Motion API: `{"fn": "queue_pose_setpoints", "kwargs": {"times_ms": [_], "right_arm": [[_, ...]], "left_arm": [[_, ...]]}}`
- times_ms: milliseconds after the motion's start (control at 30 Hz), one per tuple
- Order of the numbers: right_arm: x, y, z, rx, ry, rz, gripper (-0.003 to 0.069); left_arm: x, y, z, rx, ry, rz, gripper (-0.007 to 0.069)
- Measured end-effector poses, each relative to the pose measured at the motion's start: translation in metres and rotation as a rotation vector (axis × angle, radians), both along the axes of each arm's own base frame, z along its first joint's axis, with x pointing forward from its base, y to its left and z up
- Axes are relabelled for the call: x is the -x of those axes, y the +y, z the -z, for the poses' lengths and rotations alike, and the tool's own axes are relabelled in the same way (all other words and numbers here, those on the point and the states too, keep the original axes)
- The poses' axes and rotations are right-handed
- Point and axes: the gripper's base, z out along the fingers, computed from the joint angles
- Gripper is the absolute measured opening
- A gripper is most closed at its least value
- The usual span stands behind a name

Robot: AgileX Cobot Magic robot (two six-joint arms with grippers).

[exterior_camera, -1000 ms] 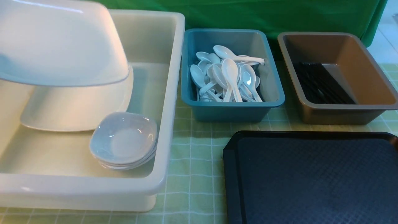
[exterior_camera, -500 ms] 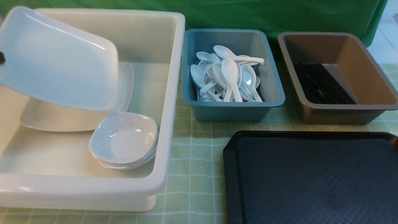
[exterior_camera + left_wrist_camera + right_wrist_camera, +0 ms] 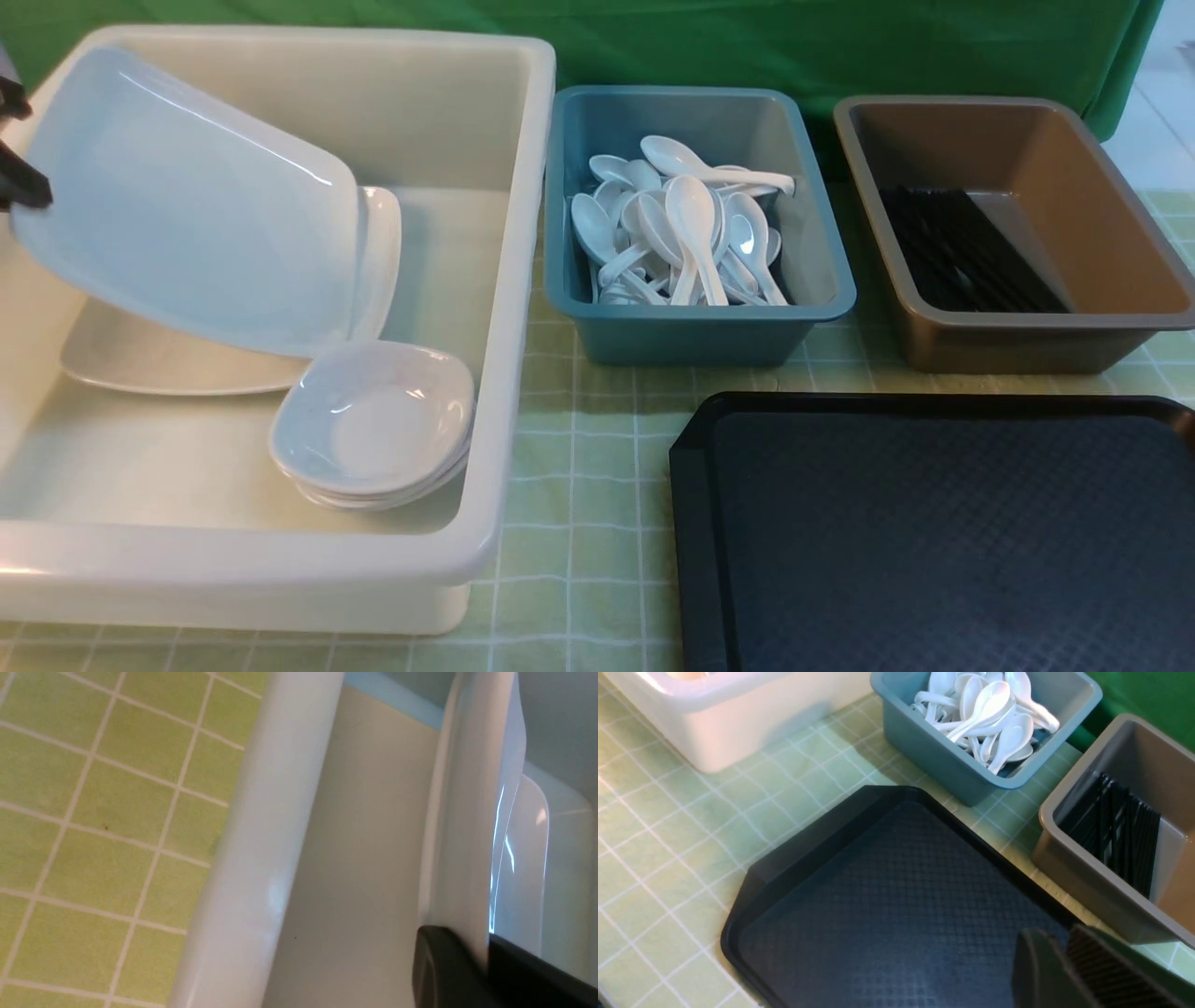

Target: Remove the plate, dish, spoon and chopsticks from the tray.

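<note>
Dark tray [image 3: 896,896] bare on green-checked bench [image 3: 668,826], right claw [image 3: 1064,970] hovering above its corner, fingers nearly together with nothing between. Beyond the tray, teal tub [image 3: 952,760] heaped with white spoons [image 3: 990,714]; beside it, brown tub [image 3: 1083,877] holding black chopsticks [image 3: 1115,830]. White tub [image 3: 738,714] apart from the tray, just beside the teal one

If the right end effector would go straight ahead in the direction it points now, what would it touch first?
Probably the tray: the right end effector, shut and empty, points down at the tray's bare textured surface with nothing between. Depth is unclear.
</note>
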Motion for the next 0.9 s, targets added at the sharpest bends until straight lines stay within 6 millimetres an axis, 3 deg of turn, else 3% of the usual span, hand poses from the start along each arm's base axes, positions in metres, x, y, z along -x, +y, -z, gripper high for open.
{"fn": "queue_pose_setpoints", "kwargs": {"times_ms": [167, 600, 767, 900], "right_arm": [[0.0, 0.0, 0.0, 0.0, 0.0, 0.0, 0.0084], [0.0, 0.0, 0.0, -0.001, 0.0, 0.0, 0.0084], [0.0, 0.0, 0.0, -0.001, 0.0, 0.0, 0.0084], [0.0, 0.0, 0.0, 0.0, 0.001, 0.001, 0.0082]], "left_arm": [[0.0, 0.0, -0.001, 0.004, -0.005, -0.003, 0.0053], [-0.002, 0.003, 0.006, -0.044, 0.023, 0.036, 0.0344], [0.002, 0.007, -0.016, -0.123, 0.04, 0.032, 0.0339], [0.013, 0.004, -0.053, -0.144, 0.035, 0.012, 0.021]]}}
